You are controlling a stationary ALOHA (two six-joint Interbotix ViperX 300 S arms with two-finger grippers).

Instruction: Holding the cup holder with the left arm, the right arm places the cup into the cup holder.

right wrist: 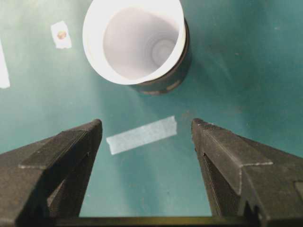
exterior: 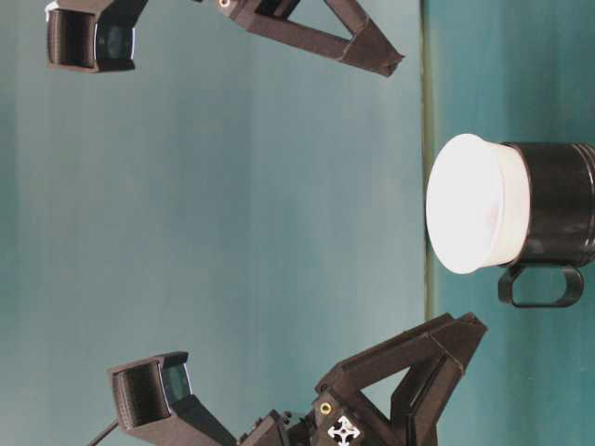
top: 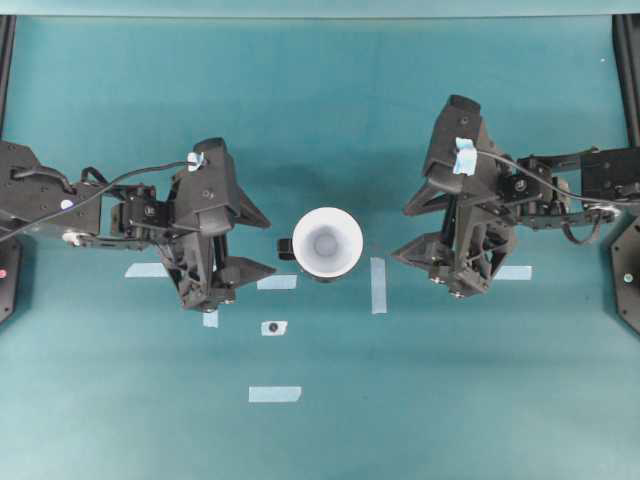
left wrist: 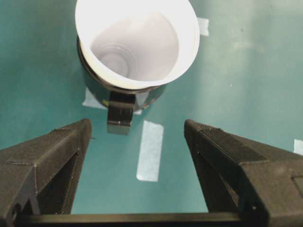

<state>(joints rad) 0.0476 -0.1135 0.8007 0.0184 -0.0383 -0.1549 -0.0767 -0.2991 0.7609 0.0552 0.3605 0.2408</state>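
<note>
The white cup point(top: 327, 243) sits inside the black cup holder point(left wrist: 97, 92) at the middle of the teal table, its wide rim standing above the holder's top. The holder's side tab point(top: 285, 249) points towards my left gripper point(top: 270, 242). That gripper is open and empty, a short way left of the tab and not touching it. In the left wrist view the cup point(left wrist: 137, 42) and the tab point(left wrist: 120, 116) lie just ahead of the left gripper point(left wrist: 137, 128). My right gripper point(top: 399, 235) is open and empty to the right of the cup point(right wrist: 135, 40), with bare table between its fingers.
Several pale tape strips mark the table: one point(top: 378, 285) right of the holder, one point(top: 275, 394) nearer the front, and a small patch with a dark dot point(top: 273, 328). Black frame posts point(top: 628, 70) stand at the left and right edges.
</note>
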